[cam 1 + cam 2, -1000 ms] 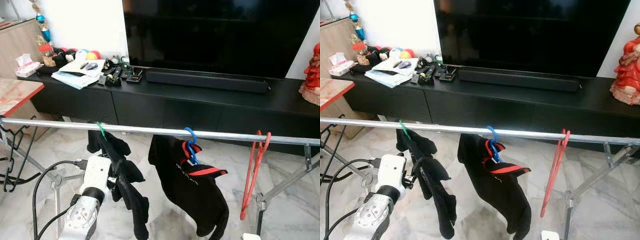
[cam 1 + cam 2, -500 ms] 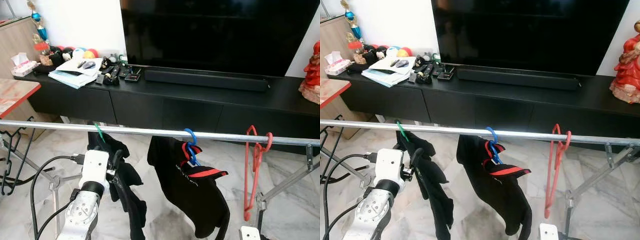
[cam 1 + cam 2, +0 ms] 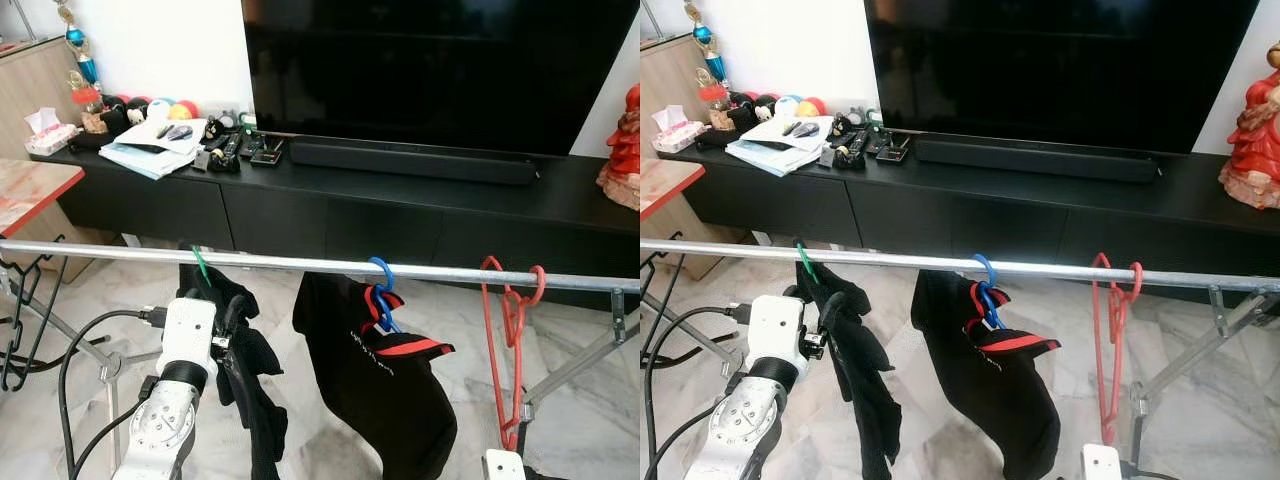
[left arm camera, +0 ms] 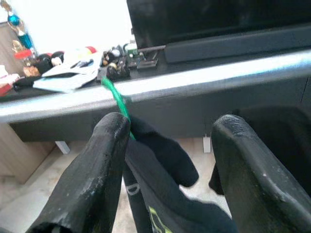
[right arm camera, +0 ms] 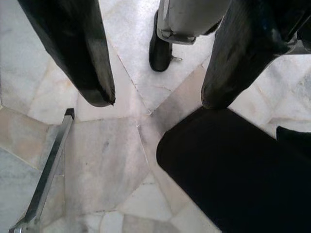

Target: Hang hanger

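Observation:
A metal rail [image 3: 300, 262] crosses in front of me. A green hanger [image 3: 202, 264] hooks over it at the left and carries a black garment [image 3: 258, 400]. My left gripper [image 3: 236, 318] is just below that hook, open, with the garment and the green hanger [image 4: 116, 97] between its spread fingers [image 4: 104, 160]. A blue hanger [image 3: 381, 281] holds a black and red garment [image 3: 395, 390] mid-rail. A bare red hanger [image 3: 508, 330] hangs on the rail at the right. My right gripper [image 5: 155, 101] is open and points down at the floor.
Behind the rail is a black TV console [image 3: 420, 195] with a soundbar, a large TV and clutter at its left end. A red statue [image 3: 622, 150] stands far right. Rack legs [image 3: 580, 360] and dark hangers [image 3: 20, 330] flank the marble floor.
The red hanger has swung from a slant to hanging nearly straight down on the rail. The left gripper stays at the black garment. The camera shifted slightly.

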Available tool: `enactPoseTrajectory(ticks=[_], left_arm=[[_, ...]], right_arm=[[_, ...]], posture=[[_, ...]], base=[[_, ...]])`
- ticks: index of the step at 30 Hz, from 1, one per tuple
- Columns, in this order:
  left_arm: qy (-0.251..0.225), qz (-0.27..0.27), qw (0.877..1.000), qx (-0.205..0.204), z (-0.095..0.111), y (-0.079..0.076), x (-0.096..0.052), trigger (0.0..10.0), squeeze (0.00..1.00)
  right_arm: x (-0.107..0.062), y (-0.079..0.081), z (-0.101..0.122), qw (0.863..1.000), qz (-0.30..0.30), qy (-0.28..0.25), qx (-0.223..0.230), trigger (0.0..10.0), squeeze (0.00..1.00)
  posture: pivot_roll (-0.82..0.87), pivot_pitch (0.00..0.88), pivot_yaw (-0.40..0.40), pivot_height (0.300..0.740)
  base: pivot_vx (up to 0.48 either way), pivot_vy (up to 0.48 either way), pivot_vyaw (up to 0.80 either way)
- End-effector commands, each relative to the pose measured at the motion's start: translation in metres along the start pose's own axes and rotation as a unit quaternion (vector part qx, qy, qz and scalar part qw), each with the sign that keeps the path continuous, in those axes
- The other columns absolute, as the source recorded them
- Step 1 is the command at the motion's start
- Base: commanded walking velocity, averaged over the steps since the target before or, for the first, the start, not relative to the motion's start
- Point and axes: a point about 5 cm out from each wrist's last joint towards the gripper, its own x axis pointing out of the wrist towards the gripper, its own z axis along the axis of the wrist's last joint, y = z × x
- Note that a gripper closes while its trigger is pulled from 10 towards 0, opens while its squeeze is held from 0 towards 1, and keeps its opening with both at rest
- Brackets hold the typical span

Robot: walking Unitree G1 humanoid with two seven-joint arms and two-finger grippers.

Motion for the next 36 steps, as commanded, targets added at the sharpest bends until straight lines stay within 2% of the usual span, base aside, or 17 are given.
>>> enactPoseTrajectory(ticks=[1,14,18,28,31,33,35,36], left_arm=[[-0.013,0.001,1.0,-0.001,0.005,0.002,0.003,10.0,0.0],[-0.023,-0.01,1.0,-0.002,0.009,-0.001,0.005,10.0,0.0],[-0.031,-0.026,0.999,-0.007,0.013,-0.004,0.002,10.0,0.0],[-0.051,-0.05,0.996,0.058,0.024,0.002,-0.024,10.0,0.0],[-0.063,-0.053,0.992,0.097,0.033,0.009,-0.04,10.0,0.0],[-0.061,-0.061,0.99,0.111,0.033,0.011,-0.045,10.0,0.0],[-0.019,-0.087,0.987,0.135,0.025,0.016,-0.063,10.0,0.0],[-0.012,-0.089,0.987,0.135,0.024,0.017,-0.065,10.0,0.0]], right_arm=[[0.001,0.002,0.002,1.0,0.001,0.0,-0.001,10.0,0.0],[0.001,0.002,0.001,1.0,-0.001,0.001,0.001,10.0,0.0],[0.001,0.002,0.002,1.0,-0.001,0.001,0.0,10.0,0.0],[0.0,0.0,0.003,1.0,0.001,0.002,-0.01,10.0,0.0],[0.0,-0.001,0.003,1.0,0.002,0.003,-0.016,10.0,0.0],[0.0,-0.002,0.003,1.0,0.003,0.004,-0.02,10.0,0.0],[0.0,-0.003,0.003,1.0,0.003,0.005,-0.023,10.0,0.0],[0.0,-0.003,0.003,1.0,0.003,0.005,-0.024,10.0,0.0]], posture=[[0.02,0.0,0.058,0.74],[0.03,0.0,0.059,0.74],[0.04,0.003,0.051,0.74],[0.06,0.039,0.036,0.74],[0.07,0.054,0.026,0.74],[0.07,0.054,0.026,0.74],[0.08,0.062,0.02,0.74],[0.08,0.062,0.02,0.74]], base=[[0.334,0.0,0.0],[0.369,0.0,0.0],[0.066,0.0,0.0],[0.0,0.0,0.0],[0.0,0.0,0.0],[0.0,0.0,0.0],[0.0,0.0,0.0],[0.0,0.0,0.0]])
